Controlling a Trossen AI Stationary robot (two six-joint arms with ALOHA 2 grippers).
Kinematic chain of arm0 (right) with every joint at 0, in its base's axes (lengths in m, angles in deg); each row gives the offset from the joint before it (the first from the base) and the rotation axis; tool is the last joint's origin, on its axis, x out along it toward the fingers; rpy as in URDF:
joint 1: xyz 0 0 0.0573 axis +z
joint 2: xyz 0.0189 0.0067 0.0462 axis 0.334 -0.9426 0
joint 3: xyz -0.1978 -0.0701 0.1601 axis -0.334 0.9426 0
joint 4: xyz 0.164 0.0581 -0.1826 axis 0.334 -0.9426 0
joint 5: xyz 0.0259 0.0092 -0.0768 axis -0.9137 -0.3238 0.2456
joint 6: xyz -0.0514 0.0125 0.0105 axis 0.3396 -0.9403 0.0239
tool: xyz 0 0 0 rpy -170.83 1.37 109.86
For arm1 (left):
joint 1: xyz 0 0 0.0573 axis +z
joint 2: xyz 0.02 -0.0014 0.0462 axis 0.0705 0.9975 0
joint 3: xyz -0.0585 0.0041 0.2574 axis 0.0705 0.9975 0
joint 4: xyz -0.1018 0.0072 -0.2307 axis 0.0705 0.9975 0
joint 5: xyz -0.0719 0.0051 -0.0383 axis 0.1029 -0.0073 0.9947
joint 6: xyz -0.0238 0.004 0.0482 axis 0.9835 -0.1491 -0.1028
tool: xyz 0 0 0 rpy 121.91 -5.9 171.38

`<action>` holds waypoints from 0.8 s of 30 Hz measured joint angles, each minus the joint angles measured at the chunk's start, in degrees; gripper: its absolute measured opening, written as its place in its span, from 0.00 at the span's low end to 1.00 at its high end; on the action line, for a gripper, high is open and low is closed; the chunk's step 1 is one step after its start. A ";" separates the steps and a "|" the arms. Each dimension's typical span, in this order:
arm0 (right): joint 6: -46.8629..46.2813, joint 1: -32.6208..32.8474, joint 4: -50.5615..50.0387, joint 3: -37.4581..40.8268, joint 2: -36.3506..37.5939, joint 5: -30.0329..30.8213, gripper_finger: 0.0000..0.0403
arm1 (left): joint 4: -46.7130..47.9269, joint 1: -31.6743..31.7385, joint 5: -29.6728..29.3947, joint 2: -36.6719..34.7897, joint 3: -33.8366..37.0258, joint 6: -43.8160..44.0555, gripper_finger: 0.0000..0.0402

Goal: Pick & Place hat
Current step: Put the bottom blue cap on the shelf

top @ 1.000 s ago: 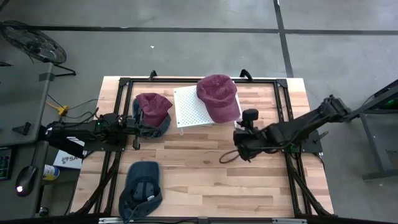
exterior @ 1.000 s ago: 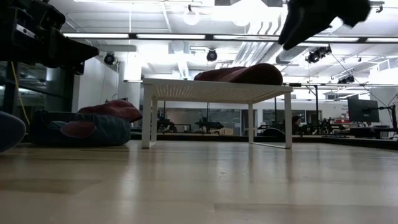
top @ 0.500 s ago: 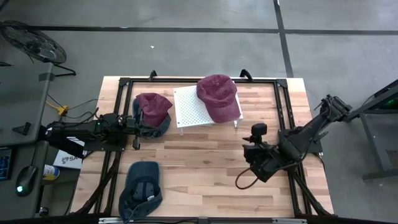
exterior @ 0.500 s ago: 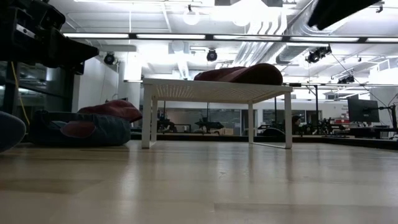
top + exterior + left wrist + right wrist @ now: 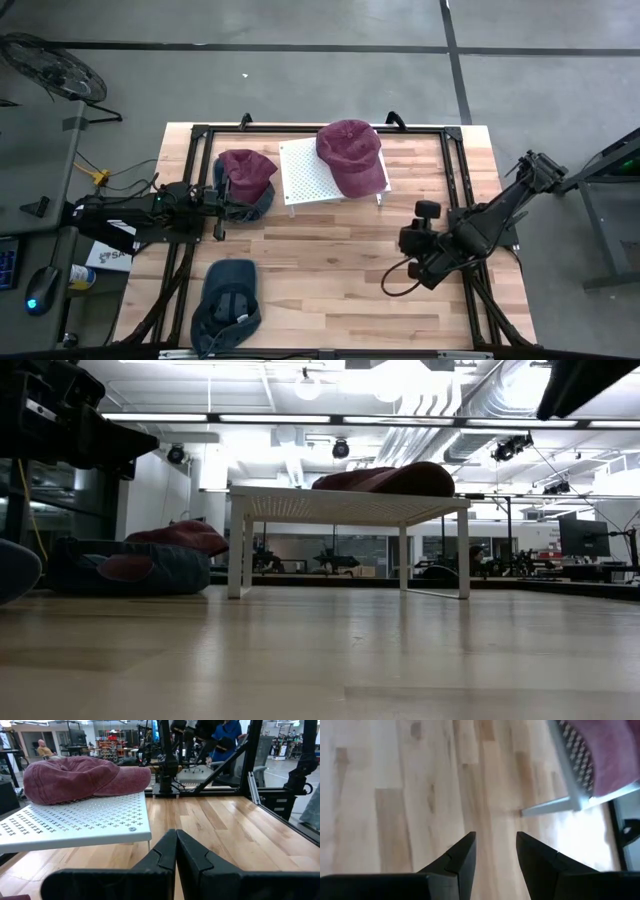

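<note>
A maroon hat [image 5: 352,156] lies crown up on the white perforated stand [image 5: 305,175]; its brim points to the stand's near edge. It also shows in the low view [image 5: 385,478] and the left wrist view [image 5: 75,777]. My right gripper [image 5: 410,243] hangs open above bare table, right of and nearer than the stand; its fingers [image 5: 495,851] hold nothing. My left gripper [image 5: 175,852] is shut and waits at the table's left, beside a second maroon hat [image 5: 246,170] resting on a denim hat [image 5: 250,203].
A dark blue hat [image 5: 228,305] lies near the table's near left corner. A black frame [image 5: 455,160] runs round the table top. Bare wood stretches between the stand and the near edge. A person in blue [image 5: 227,737] stands beyond the table in the left wrist view.
My right gripper has drawn back from the stand toward the table's right and near edges, leaving the low view except for a corner of the arm. The maroon hat has stayed on the stand. The left arm has kept still.
</note>
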 joint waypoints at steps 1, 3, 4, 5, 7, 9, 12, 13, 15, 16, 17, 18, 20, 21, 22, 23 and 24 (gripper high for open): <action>-0.34 0.10 -0.05 0.00 0.00 -0.71 0.33 | 0.00 0.00 0.00 0.00 0.00 -0.02 0.02; -0.46 0.27 -0.02 0.04 0.37 -1.77 0.33 | 0.00 0.00 0.00 0.01 0.00 0.00 0.02; -0.61 0.36 -0.05 0.04 0.82 -1.85 0.33 | 0.00 0.02 0.00 0.00 0.00 -0.01 0.02; -0.82 0.36 -0.17 0.04 1.40 -1.70 0.33 | 0.00 0.02 0.00 0.00 0.00 0.00 0.02; -1.44 0.26 -0.81 0.04 2.61 -0.80 0.33 | 0.00 0.00 0.00 0.00 0.00 0.00 0.02; -1.77 -0.21 -0.19 1.38 4.30 0.26 0.33 | 0.00 0.02 0.00 0.00 0.00 0.00 0.02; -1.79 -0.99 2.96 7.23 9.09 0.31 0.33 | 0.00 0.00 0.00 0.00 0.00 -0.01 0.02; -1.79 -1.30 4.48 9.53 11.14 -0.24 0.33 | 0.00 0.02 0.00 0.00 0.00 0.00 0.02; -1.79 -2.06 7.85 14.13 15.35 -1.39 0.33 | 0.00 0.02 0.00 0.00 0.00 0.00 0.02; -1.77 -2.64 10.20 16.24 17.51 -1.35 0.33 | 0.00 0.02 0.00 0.00 0.00 0.00 0.02; -1.60 -3.34 12.75 18.04 19.58 -1.20 0.33 | 0.00 0.02 0.00 0.00 0.00 0.00 0.02; -0.76 -4.12 15.54 19.77 21.63 -0.93 0.33 | 0.00 0.00 0.00 0.02 0.00 0.00 0.02; 1.77 -5.80 20.39 22.90 25.26 -0.78 0.33 | 0.00 0.02 0.00 0.02 0.00 -0.02 0.02; 3.10 -6.77 22.68 24.44 26.93 -0.98 0.33 | 0.00 0.02 0.00 0.02 0.00 -0.01 0.02; 4.37 -7.76 25.17 25.93 28.52 -1.37 0.33 | 0.00 0.02 0.00 0.02 0.00 0.00 0.02; 5.38 -8.82 27.75 27.42 30.01 -1.79 0.33 | 0.00 0.02 0.00 0.02 0.00 0.00 0.02; 6.39 -9.81 30.36 28.92 31.43 -2.01 0.33 | 0.00 0.01 0.00 0.02 0.00 -0.02 0.02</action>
